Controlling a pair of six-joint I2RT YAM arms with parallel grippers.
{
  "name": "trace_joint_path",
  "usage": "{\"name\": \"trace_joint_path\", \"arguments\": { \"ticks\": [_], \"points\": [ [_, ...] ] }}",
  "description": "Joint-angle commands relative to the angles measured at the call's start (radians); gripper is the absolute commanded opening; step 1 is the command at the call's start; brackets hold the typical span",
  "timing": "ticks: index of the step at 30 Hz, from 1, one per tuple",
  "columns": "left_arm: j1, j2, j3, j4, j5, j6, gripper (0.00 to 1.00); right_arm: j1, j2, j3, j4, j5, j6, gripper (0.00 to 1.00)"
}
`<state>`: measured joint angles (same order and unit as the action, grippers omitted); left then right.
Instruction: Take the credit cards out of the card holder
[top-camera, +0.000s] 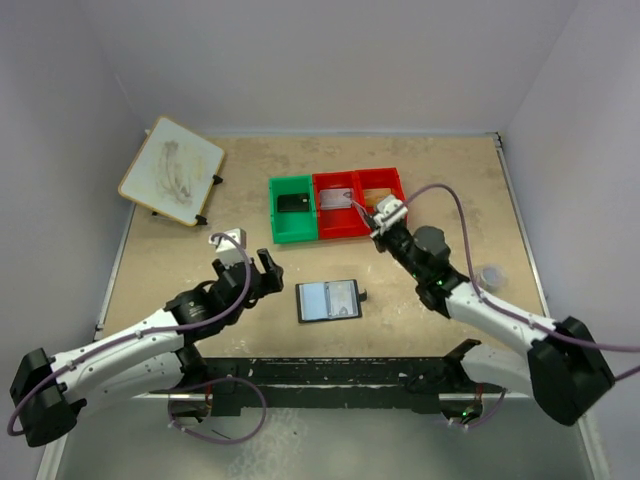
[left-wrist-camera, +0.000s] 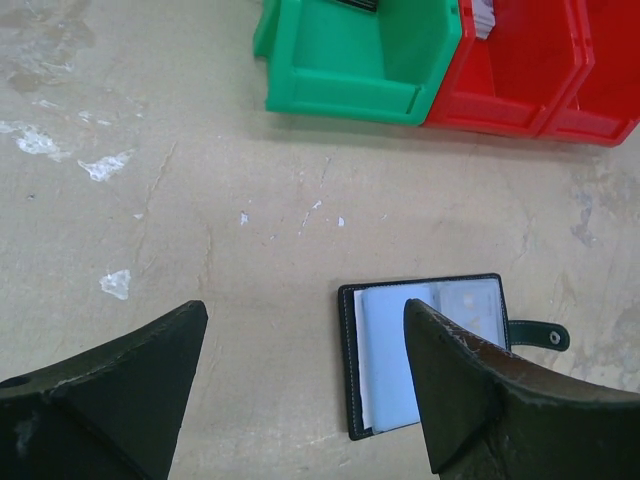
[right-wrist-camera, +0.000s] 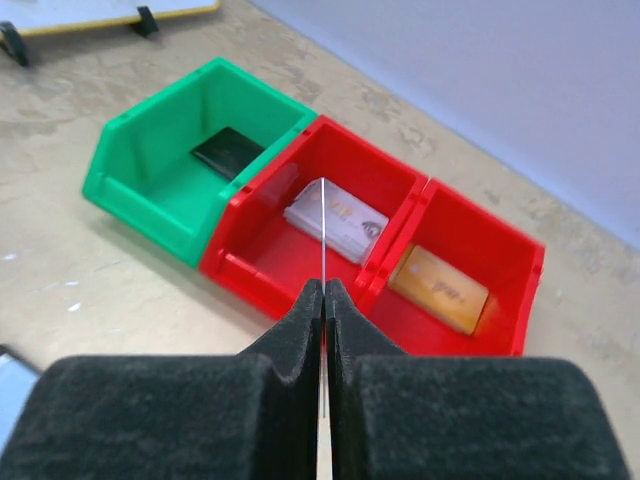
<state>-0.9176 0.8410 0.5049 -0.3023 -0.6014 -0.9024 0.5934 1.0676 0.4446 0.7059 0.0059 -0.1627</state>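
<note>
Right gripper (right-wrist-camera: 323, 292) pinched shut on a thin flat credit card (right-wrist-camera: 323, 225), edge-on over the middle red plastic bin (right-wrist-camera: 255, 272) — looks like the drop-off step. Black bifold card holder (top-camera: 328, 300), pale grey-blue inside, lies open near the spread left gripper (left-wrist-camera: 305, 310) — next: release, then check the slots.

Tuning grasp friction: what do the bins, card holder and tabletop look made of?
Green bin and red bins: moulded plastic, semi-gloss, by the smooth walls and rolled rims. Card holder: black leather or imitation, seemingly stitched edge; pale inner pockets maybe clear film. Tabletop: matte beige board, scuffed and stained; exact material unclear.
</note>
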Motion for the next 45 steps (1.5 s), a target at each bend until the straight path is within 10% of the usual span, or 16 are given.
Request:
{"name": "trace_joint_path", "arguments": {
  "ticks": [1,19,45],
  "points": [
    [0.0,-0.08,-0.019,-0.059,-0.055,-0.035,0.78,-0.048,0.168,0.201,-0.022,-0.082,-0.188,0.0],
    [0.0,-0.208,0.039,-0.229,-0.096,-0.002,0.78,-0.113,0.626,0.705,-0.356,-0.214,-0.43,0.0],
    [0.0,-0.26,0.054,-0.235,-0.058,0.05,0.78,-0.114,0.931,0.952,-0.453,-0.178,-0.737,0.0]
  ]
}}
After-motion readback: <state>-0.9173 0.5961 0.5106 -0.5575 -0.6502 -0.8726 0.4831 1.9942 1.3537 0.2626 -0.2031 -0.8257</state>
